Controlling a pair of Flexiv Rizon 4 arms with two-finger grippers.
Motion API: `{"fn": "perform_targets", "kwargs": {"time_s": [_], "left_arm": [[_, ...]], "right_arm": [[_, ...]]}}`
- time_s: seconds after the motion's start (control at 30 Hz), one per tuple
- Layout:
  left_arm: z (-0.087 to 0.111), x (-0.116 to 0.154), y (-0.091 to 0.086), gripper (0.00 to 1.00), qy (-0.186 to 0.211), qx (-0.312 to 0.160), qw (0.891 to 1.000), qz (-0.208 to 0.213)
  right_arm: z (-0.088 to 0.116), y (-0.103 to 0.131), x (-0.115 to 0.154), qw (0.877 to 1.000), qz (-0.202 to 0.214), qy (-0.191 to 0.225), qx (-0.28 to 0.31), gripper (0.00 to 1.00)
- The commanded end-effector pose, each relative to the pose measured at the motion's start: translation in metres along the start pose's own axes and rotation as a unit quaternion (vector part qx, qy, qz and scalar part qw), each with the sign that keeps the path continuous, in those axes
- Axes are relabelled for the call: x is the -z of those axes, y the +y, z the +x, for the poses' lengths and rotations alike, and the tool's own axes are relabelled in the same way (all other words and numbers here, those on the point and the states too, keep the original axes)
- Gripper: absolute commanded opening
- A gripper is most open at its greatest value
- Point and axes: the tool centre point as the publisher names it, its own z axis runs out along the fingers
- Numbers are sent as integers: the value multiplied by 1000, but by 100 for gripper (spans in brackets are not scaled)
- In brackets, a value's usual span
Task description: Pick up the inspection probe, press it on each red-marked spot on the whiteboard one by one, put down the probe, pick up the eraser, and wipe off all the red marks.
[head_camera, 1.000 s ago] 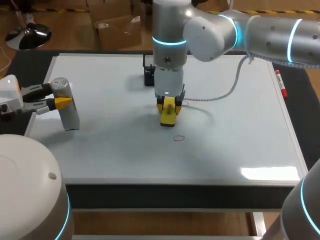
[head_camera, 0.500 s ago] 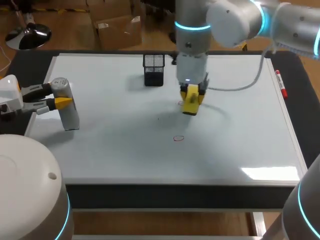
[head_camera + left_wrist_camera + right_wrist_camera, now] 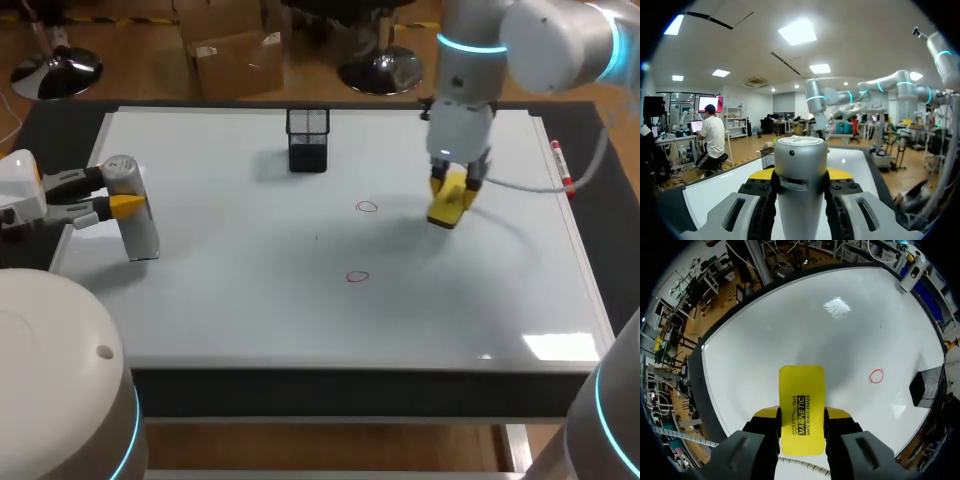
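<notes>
Right gripper is swinging rightward, clamping the yellow eraser, now right of the red marks | left gripper is pinching the upright probe at the whiteboard's left edge.
</notes>
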Motion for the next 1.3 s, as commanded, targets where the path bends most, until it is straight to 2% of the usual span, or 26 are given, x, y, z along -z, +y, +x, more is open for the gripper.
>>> {"fn": "perform_targets", "kwargs": {"time_s": [0.03, 0.27, 0.43, 0.7, 1.3], "left_arm": [[0, 0, -1, 0, 0, 0, 1000, 0], [0, 0, -1, 0, 0, 0, 1000, 0], [0, 0, -1, 0, 0, 0, 1000, 0], [0, 0, -1, 0, 0, 0, 1000, 0], [0, 0, -1, 0, 0, 0, 1000, 0]], "right_arm": [[38, -13, 0, 999, -2, -34, -17, 0], [71, -31, 3, 998, 23, -33, -52, 0], [86, -42, 4, 997, 27, -35, -64, 0], [90, -51, 2, 996, 28, -41, -75, 0], [90, -51, 2, 996, 28, -41, -75, 0]]}}
